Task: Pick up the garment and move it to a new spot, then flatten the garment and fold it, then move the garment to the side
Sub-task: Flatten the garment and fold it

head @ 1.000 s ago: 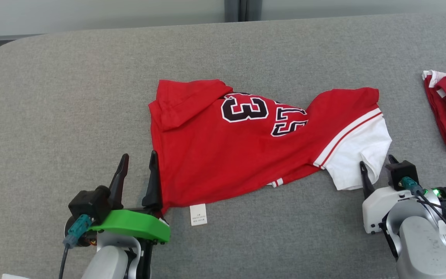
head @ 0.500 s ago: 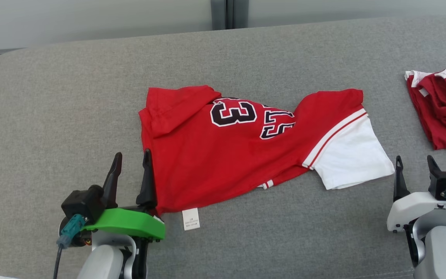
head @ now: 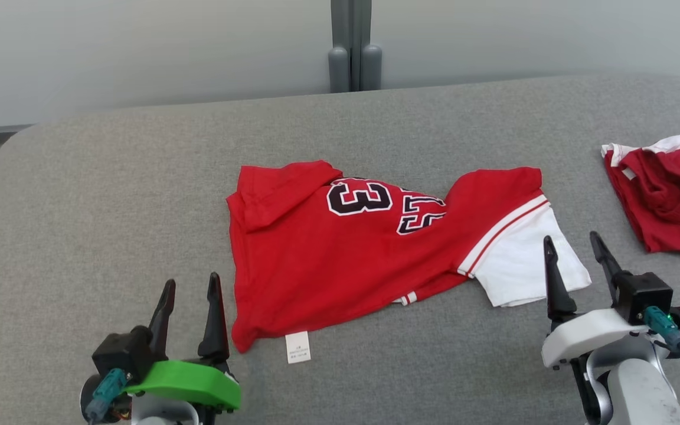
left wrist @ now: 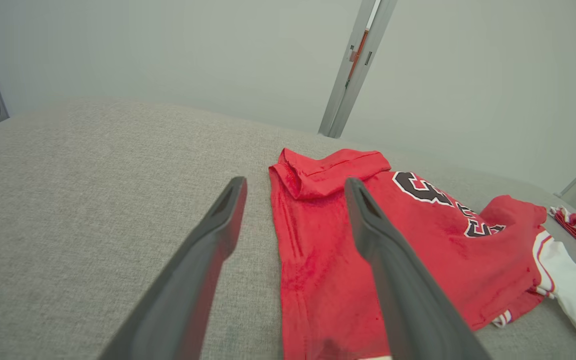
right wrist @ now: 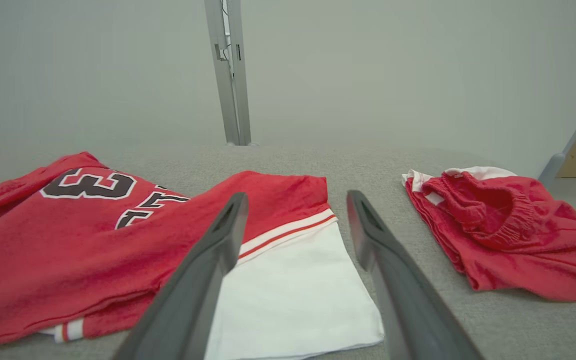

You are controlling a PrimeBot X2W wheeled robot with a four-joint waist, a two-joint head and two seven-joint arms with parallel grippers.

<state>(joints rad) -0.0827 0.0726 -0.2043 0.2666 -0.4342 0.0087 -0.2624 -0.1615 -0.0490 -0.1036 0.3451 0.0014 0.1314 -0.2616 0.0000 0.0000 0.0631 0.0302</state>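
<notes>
The garment [head: 340, 248] is a red jersey with black numbers and a white sleeve, lying rumpled on the grey padded table [head: 110, 195]. Its white care label [head: 297, 346] sticks out at the near edge. My left gripper [head: 191, 286] stands open just left of the jersey's near left corner, holding nothing. At the white sleeve's near right corner my right gripper [head: 573, 242] is open and empty too. The left wrist view shows the jersey [left wrist: 358, 240] ahead and to the right of the fingers [left wrist: 393, 280]. The right wrist view shows the white sleeve [right wrist: 293, 290] between its fingers [right wrist: 193, 285].
A second red and white garment [head: 667, 192] lies bunched at the table's right edge, seen also as a red heap [right wrist: 503, 230] in the right wrist view. A grey post [head: 350, 44] stands against the wall behind the table. Bare grey cloth stretches to the left.
The camera has tilted up, showing more wall. The left gripper has stayed near the jersey's near left corner and the right one has risen; the right one had swung out right and came back beside the sleeve. Both stayed open.
</notes>
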